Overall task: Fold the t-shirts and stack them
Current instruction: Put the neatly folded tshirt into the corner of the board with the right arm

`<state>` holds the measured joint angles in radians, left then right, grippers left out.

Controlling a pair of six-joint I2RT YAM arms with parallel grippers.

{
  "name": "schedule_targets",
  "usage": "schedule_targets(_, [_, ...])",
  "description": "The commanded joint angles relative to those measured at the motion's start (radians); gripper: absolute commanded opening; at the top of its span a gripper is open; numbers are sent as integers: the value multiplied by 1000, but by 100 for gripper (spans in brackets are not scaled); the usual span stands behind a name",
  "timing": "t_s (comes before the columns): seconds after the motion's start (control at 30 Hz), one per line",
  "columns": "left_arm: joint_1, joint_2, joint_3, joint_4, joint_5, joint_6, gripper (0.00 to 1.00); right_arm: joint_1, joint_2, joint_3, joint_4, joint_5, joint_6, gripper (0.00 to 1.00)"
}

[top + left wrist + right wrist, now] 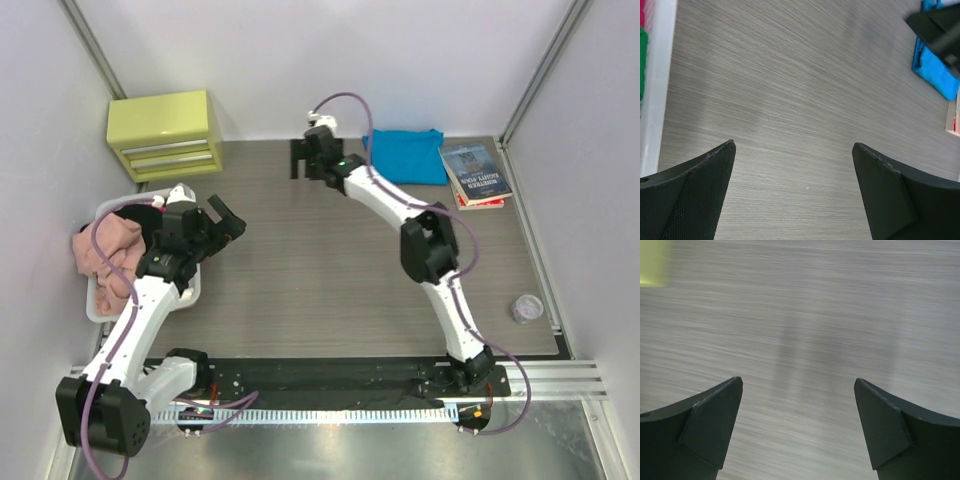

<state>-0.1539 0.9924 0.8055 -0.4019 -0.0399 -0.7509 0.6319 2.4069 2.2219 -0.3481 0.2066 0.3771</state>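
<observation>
A turquoise-blue t-shirt (408, 155) lies folded at the back of the table, and it shows at the right edge of the left wrist view (935, 75). A pink t-shirt (105, 255) hangs over the white basket (95, 305) at the left. Green cloth (642, 60) and a bit of pink cloth (645, 12) show inside the basket's wall (657, 75). My left gripper (225, 225) (794, 145) is open over bare table just right of the basket. My right gripper (303, 160) (799, 380) is open over bare table at the back, left of the blue shirt. Neither holds anything.
A yellow-green drawer box (165, 135) (655, 262) stands at the back left. Books (475, 175) lie stacked right of the blue shirt. A small round object (527, 308) sits near the right edge of the wood-grain table (320, 270).
</observation>
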Motion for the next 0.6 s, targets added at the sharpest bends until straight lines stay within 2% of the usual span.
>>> schedule_targets(0.0, [7, 20, 37, 35, 72, 90, 100, -89, -499, -376, -43, 275, -138, 100])
schedule_targets(0.07, [7, 28, 52, 12, 81, 110, 100, -126, -647, -560, -8, 186, -132, 100])
schedule_targets(0.1, [7, 35, 55, 11, 86, 114, 100, -139, -725, -708, 12, 172, -118, 100])
schedule_targets(0.13, [5, 40, 60, 9, 101, 120, 100, -159, -853, -779, 18, 169, -98, 100])
schedule_targets(0.2, [5, 58, 83, -6, 113, 111, 100, -176, -989, -978, 41, 165, -49, 100])
schedule_targets(0.23, [7, 64, 86, -14, 117, 104, 100, -185, -1106, -1039, 44, 166, -32, 100])
schedule_targets(0.33, [5, 80, 95, -26, 144, 88, 100, -195, -1306, -1231, 28, 162, 34, 100])
schedule_targets(0.47, [7, 80, 93, -37, 167, 45, 100, -195, -1486, -1465, 27, 183, 193, 100])
schedule_targets(0.5, [5, 78, 84, -31, 173, 35, 100, -193, -1503, -1501, 50, 189, 277, 100])
schedule_targets(0.57, [7, 68, 66, -11, 181, -8, 100, -195, -1511, -1570, 89, 198, 325, 100])
